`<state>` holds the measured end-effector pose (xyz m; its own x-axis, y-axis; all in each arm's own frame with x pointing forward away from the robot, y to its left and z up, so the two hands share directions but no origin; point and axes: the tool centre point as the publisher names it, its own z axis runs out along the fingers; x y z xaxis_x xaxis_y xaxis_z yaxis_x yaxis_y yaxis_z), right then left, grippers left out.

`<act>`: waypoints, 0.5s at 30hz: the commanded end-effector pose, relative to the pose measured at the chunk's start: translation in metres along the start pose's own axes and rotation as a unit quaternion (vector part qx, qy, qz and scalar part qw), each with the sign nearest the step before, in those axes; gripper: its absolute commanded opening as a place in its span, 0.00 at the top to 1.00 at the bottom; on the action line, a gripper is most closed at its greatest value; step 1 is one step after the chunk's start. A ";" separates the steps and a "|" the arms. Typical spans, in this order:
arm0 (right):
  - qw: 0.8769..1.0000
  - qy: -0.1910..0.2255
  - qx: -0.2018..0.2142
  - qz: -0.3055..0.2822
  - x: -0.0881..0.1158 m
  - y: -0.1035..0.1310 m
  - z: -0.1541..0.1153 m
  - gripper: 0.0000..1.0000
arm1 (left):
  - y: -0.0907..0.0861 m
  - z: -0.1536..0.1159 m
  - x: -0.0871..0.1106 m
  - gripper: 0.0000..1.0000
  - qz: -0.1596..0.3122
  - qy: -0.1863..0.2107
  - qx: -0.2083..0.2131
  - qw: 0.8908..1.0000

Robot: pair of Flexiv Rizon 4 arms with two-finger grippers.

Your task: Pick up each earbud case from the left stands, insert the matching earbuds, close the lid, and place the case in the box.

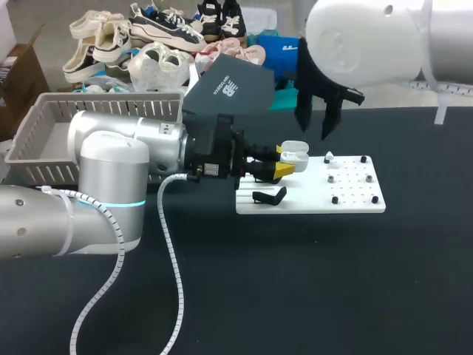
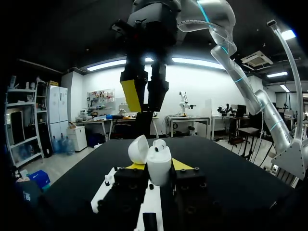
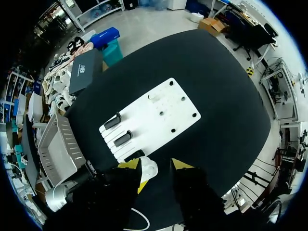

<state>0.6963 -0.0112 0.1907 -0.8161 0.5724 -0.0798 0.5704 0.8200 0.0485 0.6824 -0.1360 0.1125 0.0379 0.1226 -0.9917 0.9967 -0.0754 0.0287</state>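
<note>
Black bench (image 1: pixel 310 296), cloth-covered, with a white board (image 1: pixel 355 198) near its middle, toward the far edge.

- Item 1: earbud case (image 1: pixel 295 156), white, lid (image 2: pixel 138 149) tipped open. It is held over the board's left end, opening facing up. A small white bump at its mouth may be an earbud already seated; this cannot be told for certain.
- Item 2: left gripper (image 1: pixel 284 162), closed on the case, one yellow tip against each side of the lower body. The lid and mouth are free.
- Item 3: right gripper (image 1: pixel 318 118), fingers apart, nothing visible between them. It hangs above the board, just beyond the case.
- Item 4: loose earbud (image 1: pixel 329 157), small and white, on the board just right of the case.
- Item 5: black stand (image 1: pixel 270 196), vacant, at the board's near-left part.
- Item 6: grey basket (image 1: pixel 44 122), at the far left corner of the bench.

Handling note, as judgement: the step is seating an earbud.
- The left arm should keep the case level and steady.
- The right gripper should pinch the earbud by its stem and line it up with the matching socket.
- It should then press straight down, clear of the open lid.
- A slanted push risks twisting the case in its grip.
</note>
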 end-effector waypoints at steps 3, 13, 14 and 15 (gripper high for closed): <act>0.997 -0.007 -0.077 -0.022 -0.015 -0.033 -0.004 0.57 | 0.001 0.000 0.001 1.00 0.000 -0.001 0.001 1.000; 0.995 -0.018 -0.074 -0.069 -0.040 -0.038 0.001 0.53 | 0.001 0.000 0.001 1.00 0.000 -0.001 0.001 1.000; 0.994 -0.022 -0.069 -0.076 -0.044 -0.039 0.004 0.53 | 0.001 0.000 0.001 1.00 0.000 -0.001 0.001 1.000; 0.994 -0.027 -0.065 -0.083 -0.046 -0.038 0.006 0.53 | 0.001 0.000 0.001 1.00 0.000 -0.001 0.001 1.000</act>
<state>0.7108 -0.0662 0.1927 -0.8880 0.4380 -0.1400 0.4184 0.8959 0.1492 0.6824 -0.1360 0.1126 0.0379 0.1226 -0.9917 0.9967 -0.0755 0.0287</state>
